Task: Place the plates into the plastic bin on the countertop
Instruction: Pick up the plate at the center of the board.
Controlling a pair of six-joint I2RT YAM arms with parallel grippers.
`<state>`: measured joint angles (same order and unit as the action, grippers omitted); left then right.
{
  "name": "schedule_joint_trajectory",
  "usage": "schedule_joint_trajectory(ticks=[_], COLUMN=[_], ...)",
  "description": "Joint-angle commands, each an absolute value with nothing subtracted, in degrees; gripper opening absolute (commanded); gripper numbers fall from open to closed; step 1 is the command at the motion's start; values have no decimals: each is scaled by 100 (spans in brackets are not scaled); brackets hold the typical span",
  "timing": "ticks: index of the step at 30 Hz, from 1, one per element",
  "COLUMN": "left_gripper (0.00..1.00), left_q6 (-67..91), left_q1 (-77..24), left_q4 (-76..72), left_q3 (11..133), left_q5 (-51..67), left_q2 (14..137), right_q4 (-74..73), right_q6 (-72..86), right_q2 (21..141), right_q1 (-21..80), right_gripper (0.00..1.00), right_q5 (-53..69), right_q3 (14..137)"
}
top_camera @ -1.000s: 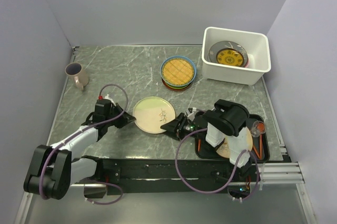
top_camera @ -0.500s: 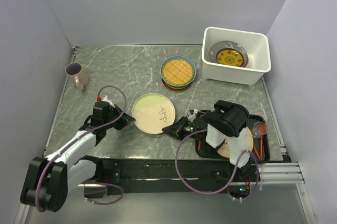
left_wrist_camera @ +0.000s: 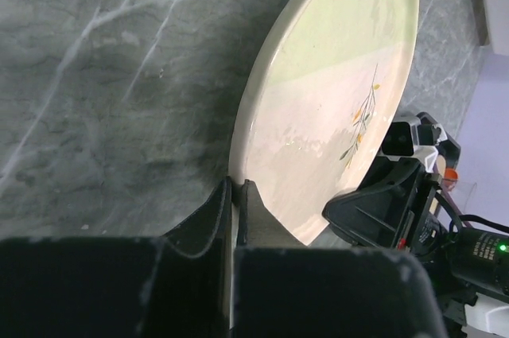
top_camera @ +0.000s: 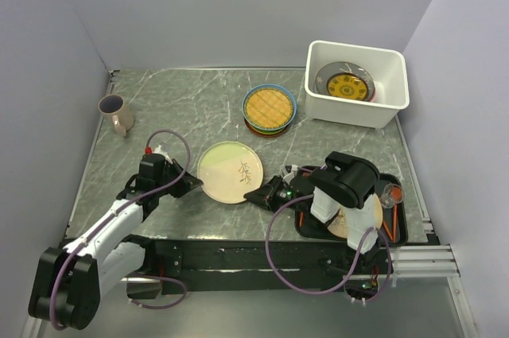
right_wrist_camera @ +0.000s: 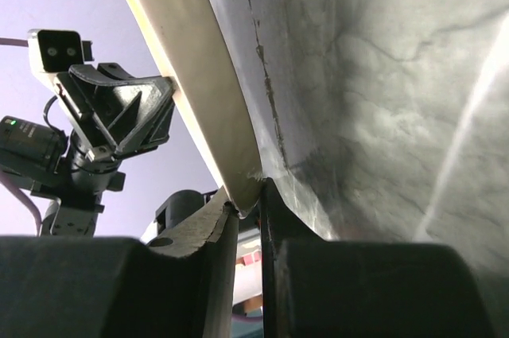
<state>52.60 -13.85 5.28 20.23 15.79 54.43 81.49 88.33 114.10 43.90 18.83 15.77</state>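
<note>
Surface: tabletop (top_camera: 183, 99), grey-green marble look with thin white veins, matte, by far the largest thing in view. Room: plain pale lavender-grey walls (top_camera: 238, 4) close it in at the left, the back and the right. A black rail (top_camera: 207, 252) runs along the near edge, where both arm bases sit.

Far right corner: white plastic bin (top_camera: 356, 113), upright on the tabletop, close to the right wall. Inside it, flat on the bottom, lies a dark plate (top_camera: 346, 84) with a yellow centre. Just left of the bin and apart from it: stack of plates (top_camera: 270, 108), yellow lattice with blue rim on top, green and red-orange edges showing beneath. Far left, near the wall: a taupe mug (top_camera: 116, 113), upright. Near right: flat black tray (top_camera: 400, 231), largely hidden under the right arm.

Centre, near side: yellow-green plate (top_camera: 229, 171), round, a small sprig drawn on its right half. It is well apart from the bin, between the two arms. Left fingers (top_camera: 191, 185) are closed on its left rim; the left wrist view shows the rim pinched between them. Right fingers (top_camera: 258, 193) are closed on the opposite rim; the right wrist view shows the edge clamped, marble beyond. A dark shadow lies under the plate in the left wrist view. Whether its base touches the tabletop I cannot tell.
</note>
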Motion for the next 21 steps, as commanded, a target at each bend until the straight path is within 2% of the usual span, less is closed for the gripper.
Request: schedule_joint_trajectory(ticks=[1,2,3,5,6,9,14,21], left_gripper=[9,13,24,38,52,71,84,88], left_q6=[5124,5089,5054,4958,4922,4764,4667,4711], left_q1=[-1415,-1415,-1415,-1415,-1424,-1415,-1415,-1415], left_q4=[729,921,1001,1281,1396,1748,2004,1978], left_q3=[2505,2592,2645,2829,2891,3137,3357,3296], left_q5=[1390,1310,1170,1003,793,424,150,18], left_q2=[5028,4984,4879,4721,4676,4553,4474,4324], right_q4=[8351,8245,7983,7736,7508,6894,5813,3983], right_q6=[9009,8974,8930,8789,8685,8413,7964,6805], right_q2=[11329,11259,11215,11057,11004,10750,10240,9177], right_q1=[4421,4412,4412,4421,4421,4412,4403,4403], right_gripper=[4,4,4,4,4,4,4,4], right_q5=[1950,1986,2004,2039,2056,2065,2013,1627], right_q3=[1818,1880,1942,2100,2205,2442,2751,3172])
